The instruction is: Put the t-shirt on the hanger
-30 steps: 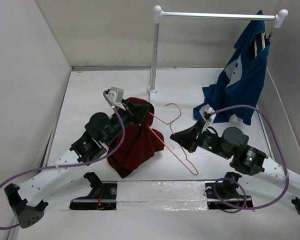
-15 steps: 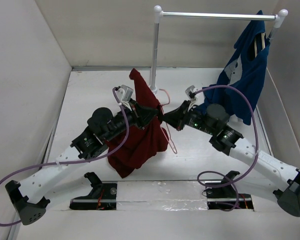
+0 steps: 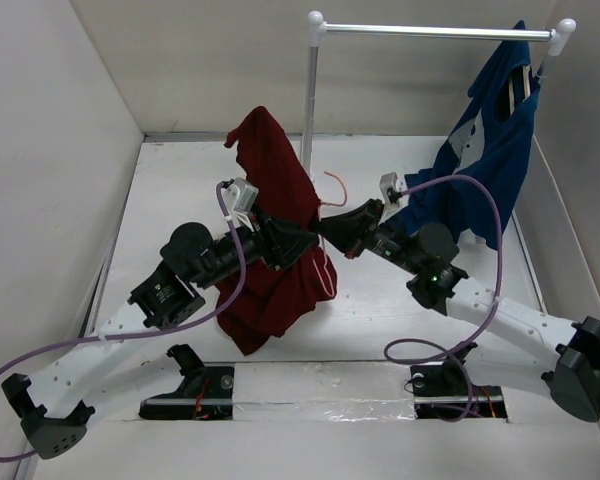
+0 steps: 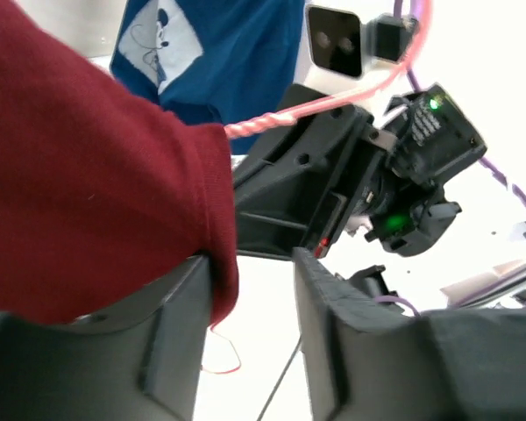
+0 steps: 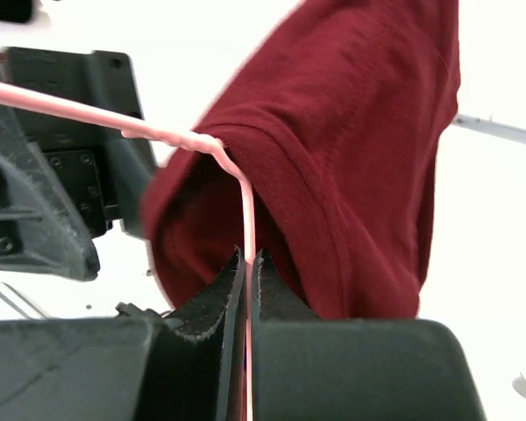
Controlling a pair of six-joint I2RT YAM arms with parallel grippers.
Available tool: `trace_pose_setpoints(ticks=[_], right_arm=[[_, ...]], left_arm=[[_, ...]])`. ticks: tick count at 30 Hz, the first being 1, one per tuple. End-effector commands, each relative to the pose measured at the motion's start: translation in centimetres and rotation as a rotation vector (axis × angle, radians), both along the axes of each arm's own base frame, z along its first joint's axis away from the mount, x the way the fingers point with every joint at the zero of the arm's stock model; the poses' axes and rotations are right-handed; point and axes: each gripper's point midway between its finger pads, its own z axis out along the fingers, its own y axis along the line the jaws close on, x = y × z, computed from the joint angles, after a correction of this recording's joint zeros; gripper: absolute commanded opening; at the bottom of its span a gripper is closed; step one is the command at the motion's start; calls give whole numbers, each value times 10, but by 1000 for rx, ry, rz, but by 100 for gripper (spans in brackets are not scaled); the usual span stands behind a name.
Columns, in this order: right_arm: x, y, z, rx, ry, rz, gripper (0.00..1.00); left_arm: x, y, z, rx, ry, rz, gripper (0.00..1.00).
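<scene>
R gripper [image 5: 248, 263] on hanger [image 5: 248, 224] — t-shirt [image 5: 359, 132] adj.

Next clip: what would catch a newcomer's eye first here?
The maroon t-shirt, bunched up high in the centre, stands out first. At its right edge the right gripper pinches the pink wire hanger, while the left gripper stands open against the cloth. A blue garment hangs from the rail at rear right.

My bench: white tabletop [image 3: 180, 190], plain off-white walls [image 3: 50, 150] on three sides, white clothes rail [image 3: 430, 31] at back, blue garment [image 3: 490, 150] hanging at its right end.
</scene>
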Motion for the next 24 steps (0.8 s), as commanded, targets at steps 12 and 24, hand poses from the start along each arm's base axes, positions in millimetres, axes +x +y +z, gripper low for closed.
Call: trace_pose_setpoints(ticks=[12, 24], right_arm=[[-17, -19, 49, 122, -157, -134, 0], [-28, -15, 46, 102, -150, -120, 0]], left_arm=[[8, 67, 94, -321, -54, 284, 47], [55, 30, 85, -250, 49, 353, 61]])
